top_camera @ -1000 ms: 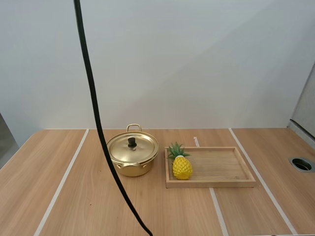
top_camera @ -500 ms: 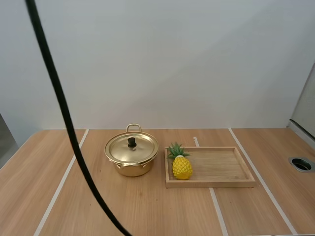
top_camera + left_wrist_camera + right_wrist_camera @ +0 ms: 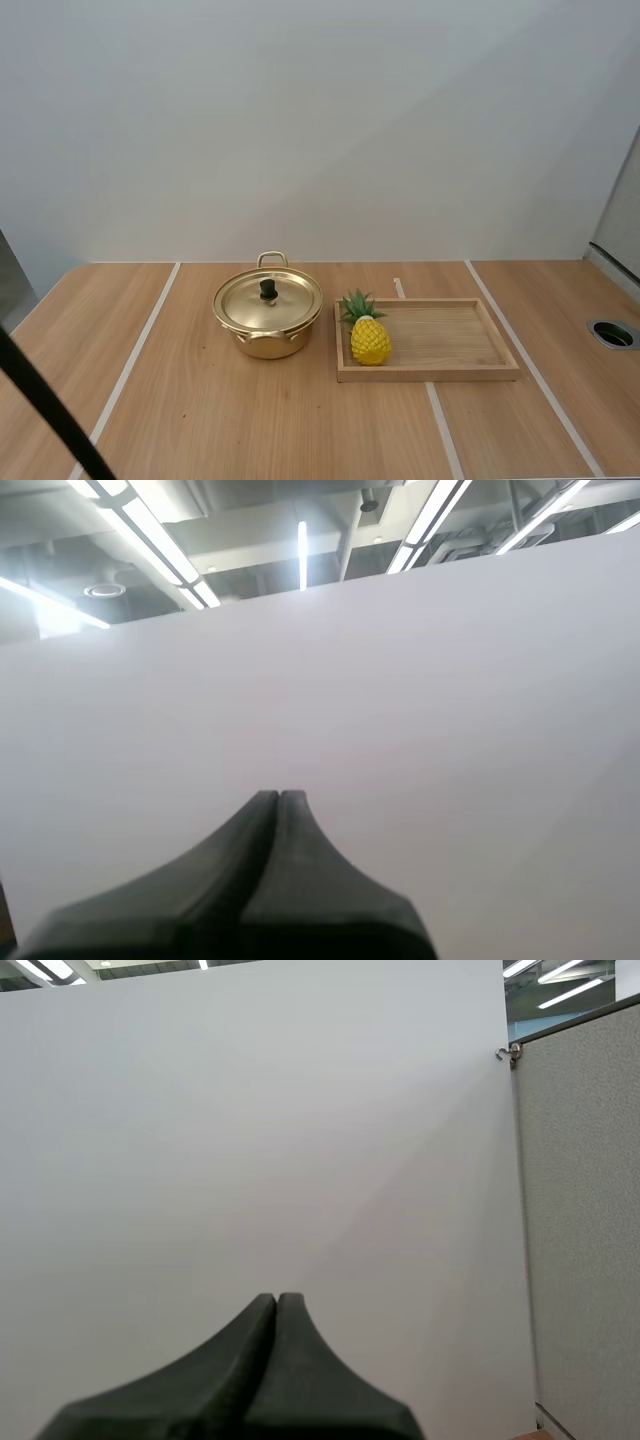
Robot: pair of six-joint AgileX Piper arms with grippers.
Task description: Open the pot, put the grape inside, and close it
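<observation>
A gold pot (image 3: 268, 318) stands on the table left of centre, its lid (image 3: 268, 300) on, with a black knob (image 3: 268, 289) on top. Right of it lies a wooden tray (image 3: 440, 340). A yellow pineapple with green leaves (image 3: 369, 334) stands upright at the tray's left end; I see no grapes. My left gripper (image 3: 279, 798) is shut on nothing and faces a plain white wall, its fingers together as one dark wedge. My right gripper (image 3: 277, 1301) is likewise shut on nothing and faces the same wall.
The wooden table (image 3: 200, 420) has pale strips running front to back. A round hole with a metal rim (image 3: 612, 334) sits near the table's right edge. A grey partition panel (image 3: 585, 1230) stands beside the white wall in the right wrist view.
The pot has not moved. The tray and pineapple stay where they were.
</observation>
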